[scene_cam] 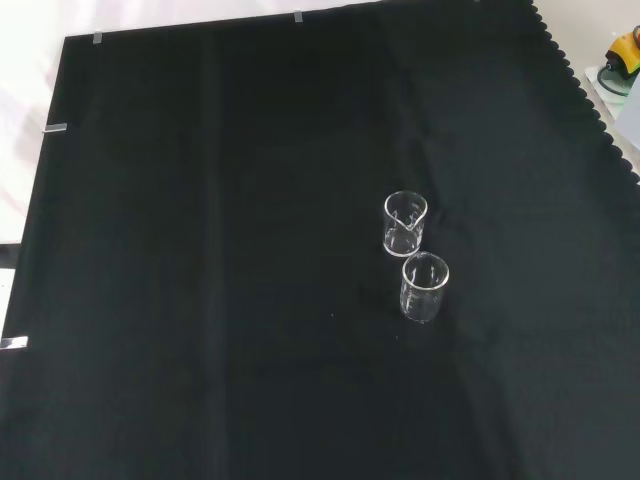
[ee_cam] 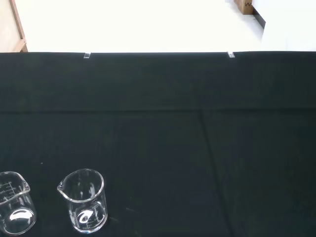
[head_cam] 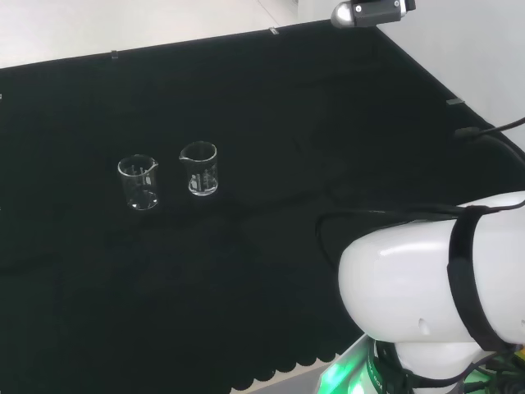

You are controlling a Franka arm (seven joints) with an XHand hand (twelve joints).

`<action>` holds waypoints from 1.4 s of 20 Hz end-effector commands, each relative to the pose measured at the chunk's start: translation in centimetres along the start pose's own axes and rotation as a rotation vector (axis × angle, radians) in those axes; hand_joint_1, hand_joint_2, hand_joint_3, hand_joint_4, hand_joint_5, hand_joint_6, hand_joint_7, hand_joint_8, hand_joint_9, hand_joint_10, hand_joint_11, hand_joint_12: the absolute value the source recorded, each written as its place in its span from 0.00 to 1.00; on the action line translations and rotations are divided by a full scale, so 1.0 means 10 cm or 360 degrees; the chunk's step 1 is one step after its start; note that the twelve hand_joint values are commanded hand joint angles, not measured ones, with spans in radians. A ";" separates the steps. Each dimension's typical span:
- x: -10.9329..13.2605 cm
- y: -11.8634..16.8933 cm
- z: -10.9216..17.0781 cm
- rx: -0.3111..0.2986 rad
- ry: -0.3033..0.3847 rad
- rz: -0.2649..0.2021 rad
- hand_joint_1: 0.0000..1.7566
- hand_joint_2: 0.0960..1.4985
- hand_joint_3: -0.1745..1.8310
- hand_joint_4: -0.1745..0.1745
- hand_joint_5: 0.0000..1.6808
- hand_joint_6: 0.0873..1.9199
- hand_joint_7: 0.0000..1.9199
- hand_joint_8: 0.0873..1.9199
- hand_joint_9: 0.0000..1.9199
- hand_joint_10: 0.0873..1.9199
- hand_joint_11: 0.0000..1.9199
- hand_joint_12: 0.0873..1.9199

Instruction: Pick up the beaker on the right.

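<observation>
Two small clear glass beakers stand upright and apart on the black cloth, both empty as far as I can tell. In the head view the right beaker (head_cam: 201, 169) is left of centre, with the left beaker (head_cam: 139, 182) beside it. In the front view the same pair stands one behind the other: the farther beaker (scene_cam: 405, 222) and the nearer beaker (scene_cam: 424, 287). The wrist view looks at them from a distance, with one beaker (ee_cam: 84, 200) in full and the other beaker (ee_cam: 15, 210) cut by the picture's edge. Nothing touches either beaker.
The arm's white links (head_cam: 435, 287) rise at the head view's lower right, with black cables (head_cam: 385, 215) lying on the cloth beside them. The black cloth (scene_cam: 200, 300) spreads wide around the beakers. Its scalloped edge (scene_cam: 590, 95) runs along the front view's right side.
</observation>
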State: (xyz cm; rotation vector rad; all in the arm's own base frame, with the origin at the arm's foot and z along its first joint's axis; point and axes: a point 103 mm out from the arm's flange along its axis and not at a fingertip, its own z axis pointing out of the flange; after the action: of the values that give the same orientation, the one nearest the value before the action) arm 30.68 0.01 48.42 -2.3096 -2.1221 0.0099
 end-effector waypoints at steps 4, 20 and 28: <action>0.03 0.00 0.01 -0.0012 -0.0003 0.0012 0.03 0.70 0.49 0.47 0.04 0.00 0.00 0.12 0.00 0.28 0.00 0.35; 0.11 0.39 0.42 -0.0004 0.0034 0.0011 0.08 0.68 0.48 0.46 0.06 0.00 0.02 0.14 0.01 0.29 0.00 0.35; 0.51 0.81 0.66 0.0026 0.0057 -0.0031 0.09 0.67 0.48 0.45 0.06 0.00 0.01 0.15 0.01 0.29 0.00 0.36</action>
State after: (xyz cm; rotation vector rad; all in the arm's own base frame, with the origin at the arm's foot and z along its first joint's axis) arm 36.07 1.93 42.99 -2.2840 -2.1033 0.0068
